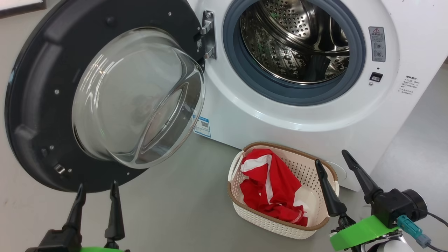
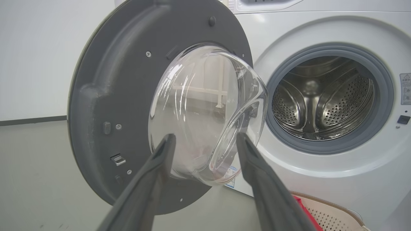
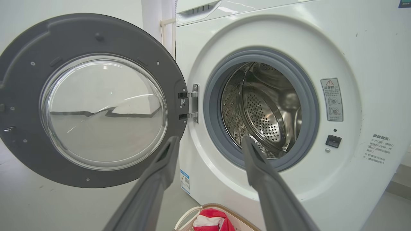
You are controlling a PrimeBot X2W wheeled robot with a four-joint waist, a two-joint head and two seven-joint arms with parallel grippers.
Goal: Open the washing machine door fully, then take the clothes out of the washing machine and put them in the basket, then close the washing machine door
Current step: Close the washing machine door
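The washing machine [image 1: 266,105] stands with its door [image 1: 42,105] swung wide to the left, glass bowl [image 1: 136,98] bulging toward me. The steel drum [image 1: 297,38] looks bare inside. Red clothes with white trim [image 1: 271,187] lie in the cream basket [image 1: 316,171] on the floor below the opening. My left gripper [image 1: 98,187] is open, low at the left, just under the door's rim and apart from it. At the lower right, beside the basket's right end, hangs my right gripper [image 1: 330,155], open with nothing between its fingers.
Grey floor [image 1: 182,196] stretches between the door and the basket. A pale wall [image 2: 35,57] rises behind the door. The right wrist view shows the door hinge [image 3: 192,103], the latch slot [image 3: 333,141] and the basket's top [image 3: 212,221] below my fingers.
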